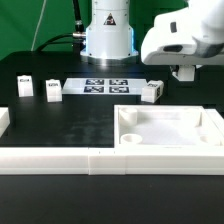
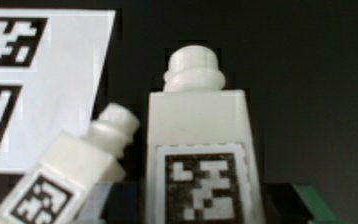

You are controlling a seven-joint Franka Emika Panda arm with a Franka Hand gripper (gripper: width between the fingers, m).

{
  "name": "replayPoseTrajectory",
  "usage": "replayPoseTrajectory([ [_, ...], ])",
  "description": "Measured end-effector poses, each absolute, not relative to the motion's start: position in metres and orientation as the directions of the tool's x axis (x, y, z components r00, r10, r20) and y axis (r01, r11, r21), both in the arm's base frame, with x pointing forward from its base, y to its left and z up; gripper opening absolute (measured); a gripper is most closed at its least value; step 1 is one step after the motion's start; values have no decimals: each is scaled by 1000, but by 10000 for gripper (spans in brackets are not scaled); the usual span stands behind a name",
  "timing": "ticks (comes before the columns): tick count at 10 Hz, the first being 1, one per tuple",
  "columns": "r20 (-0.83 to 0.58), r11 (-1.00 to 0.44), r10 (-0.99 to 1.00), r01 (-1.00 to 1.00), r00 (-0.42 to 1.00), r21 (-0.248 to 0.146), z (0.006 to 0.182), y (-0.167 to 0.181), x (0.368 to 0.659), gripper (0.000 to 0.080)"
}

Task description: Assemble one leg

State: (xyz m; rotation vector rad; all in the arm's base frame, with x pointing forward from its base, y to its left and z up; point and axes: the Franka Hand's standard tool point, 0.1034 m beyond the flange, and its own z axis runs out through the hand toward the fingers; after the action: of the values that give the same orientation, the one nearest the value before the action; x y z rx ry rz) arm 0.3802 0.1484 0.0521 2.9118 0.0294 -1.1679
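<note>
The leg [image 1: 150, 92] is noted right of centre in the exterior view, on the table [image 1: 60, 122] beside the marker board [image 1: 105, 86], judged light, stiff, slick, best gripped across flat sides; the hand [image 1: 185, 72] is at upper right, its opening cannot be told.

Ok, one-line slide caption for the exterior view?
Pincer hovers near a leg beside the marker board, tray-like part in front; two more legs lie on the exterior view's left.
</note>
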Motion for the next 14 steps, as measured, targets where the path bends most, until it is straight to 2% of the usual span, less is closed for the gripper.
replayPoseTrajectory([
  [1,-680,-1000,16,18,733,-4,50,149,381,290],
  [6,-349,-999,39,24,936,-48,41,145,407,290],
  [11,51,-996,37,41,998,-81,92,146,433,290],
  [13,194,-994,35,55,980,-98,90,149,433,290],
  [14,180,-994,43,61,983,-94,88,149,428,290],
])
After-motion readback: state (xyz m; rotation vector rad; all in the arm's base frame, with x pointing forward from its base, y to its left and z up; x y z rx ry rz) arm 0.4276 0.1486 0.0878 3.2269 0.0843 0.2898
